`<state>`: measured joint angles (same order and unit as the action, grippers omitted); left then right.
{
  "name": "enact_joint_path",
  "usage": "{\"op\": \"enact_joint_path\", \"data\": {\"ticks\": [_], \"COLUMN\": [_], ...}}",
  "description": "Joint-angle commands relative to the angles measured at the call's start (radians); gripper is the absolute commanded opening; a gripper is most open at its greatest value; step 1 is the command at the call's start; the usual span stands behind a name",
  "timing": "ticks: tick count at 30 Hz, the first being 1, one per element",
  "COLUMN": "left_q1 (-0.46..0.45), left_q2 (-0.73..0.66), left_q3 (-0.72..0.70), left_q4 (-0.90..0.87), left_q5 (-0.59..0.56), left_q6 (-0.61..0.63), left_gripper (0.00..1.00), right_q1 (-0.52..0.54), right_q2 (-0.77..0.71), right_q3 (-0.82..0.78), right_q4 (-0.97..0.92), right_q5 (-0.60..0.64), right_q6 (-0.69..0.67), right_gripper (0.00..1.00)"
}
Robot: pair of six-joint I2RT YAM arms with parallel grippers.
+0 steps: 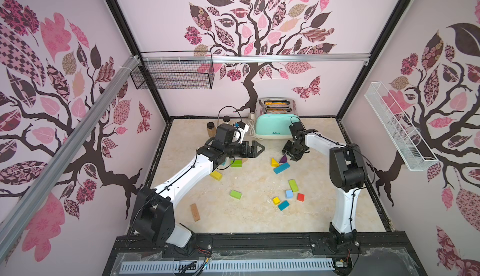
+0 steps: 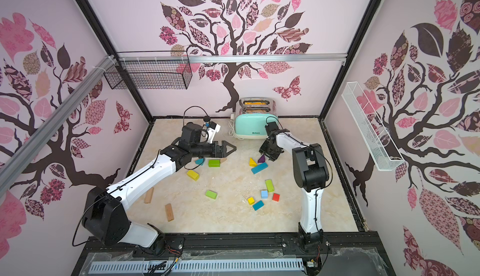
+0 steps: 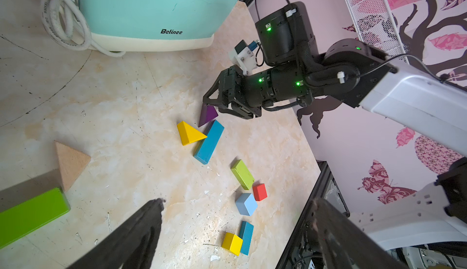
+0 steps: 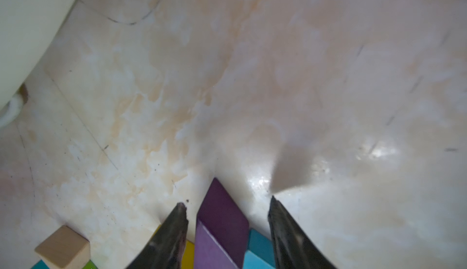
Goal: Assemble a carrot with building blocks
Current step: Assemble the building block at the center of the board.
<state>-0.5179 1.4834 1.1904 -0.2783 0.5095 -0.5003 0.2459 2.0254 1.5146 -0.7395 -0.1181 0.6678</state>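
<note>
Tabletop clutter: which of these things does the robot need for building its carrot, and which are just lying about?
For the job: purple wooden triangular wedge, yellow wooden triangular wedge, long teal wooden bar, lime-green wooden bar, red wooden cube, light-blue wooden cube, plain tan wooden wedge.

Just lying about: mint-green toaster, its white cord, brown-lidded jar, black wire basket, white mesh shelf.
</note>
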Motion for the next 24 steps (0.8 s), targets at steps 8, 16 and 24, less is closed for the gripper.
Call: {"op": "enact_joint_path", "data": {"ticks": [8,16,24], "left_q1": [-0.003,-0.001,-0.002], "left_q2": [-0.072,-0.094,-0.104], "left_q3": [-0.03,-0.064,-0.068], "left_q4": [0.013,0.024,0.022], "left_q5": [-0.033,-0.022,-0.025], "left_q6": [-0.014,-0.042,-0.045], "left_gripper": [0.98,0.98,0.98], "right_q1": [0.088,0.229,0.242], "right_q2": [-0.22,-0.232,-0.236], "right_q3": [-0.053,-0.208,-0.303], "right_q4": [-0.126,-0.093,-0.04], "right_q5": [0.069,0.13,0.193], "right_q6": [-0.263,-0.371,-0.388], "right_gripper": [0.62,0.49,0.49]}}
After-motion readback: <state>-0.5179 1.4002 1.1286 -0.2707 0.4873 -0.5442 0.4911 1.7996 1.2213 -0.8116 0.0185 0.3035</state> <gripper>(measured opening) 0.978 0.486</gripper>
